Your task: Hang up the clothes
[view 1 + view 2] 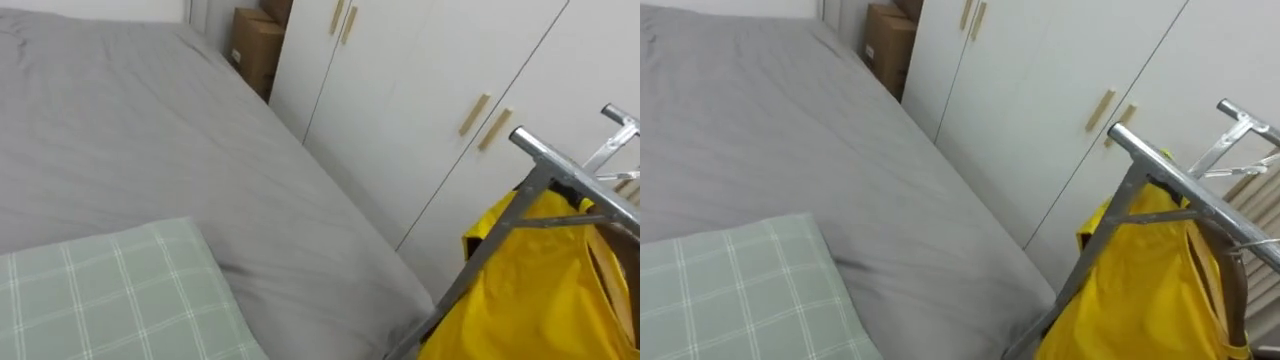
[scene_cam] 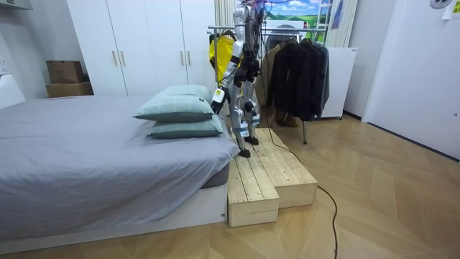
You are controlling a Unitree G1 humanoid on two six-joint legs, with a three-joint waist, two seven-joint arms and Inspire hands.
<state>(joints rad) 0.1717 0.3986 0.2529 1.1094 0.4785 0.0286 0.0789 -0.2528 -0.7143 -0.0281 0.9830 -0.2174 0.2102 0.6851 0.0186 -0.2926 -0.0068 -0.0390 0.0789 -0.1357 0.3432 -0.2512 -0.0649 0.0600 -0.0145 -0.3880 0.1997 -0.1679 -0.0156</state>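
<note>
A yellow garment (image 1: 540, 290) hangs on a grey metal clothes rack (image 1: 570, 175) at the lower right of the eye views, close in front of me. In the room view the same yellow garment (image 2: 223, 50) hangs at the rack's left end, with several dark coats (image 2: 298, 68) further along. I stand on a wooden platform (image 2: 269, 180) between the bed and the rack. My left hand (image 2: 218, 96) hangs low by the pillows. My right hand (image 2: 250, 72) is near my body.
The grey bed (image 1: 150, 130) with a green checked pillow (image 1: 110, 290) is at my left. White wardrobe doors (image 1: 420, 80) stand behind the rack. Cardboard boxes (image 1: 255, 45) sit in the far corner. A white cabinet (image 2: 338, 79) stands past the coats.
</note>
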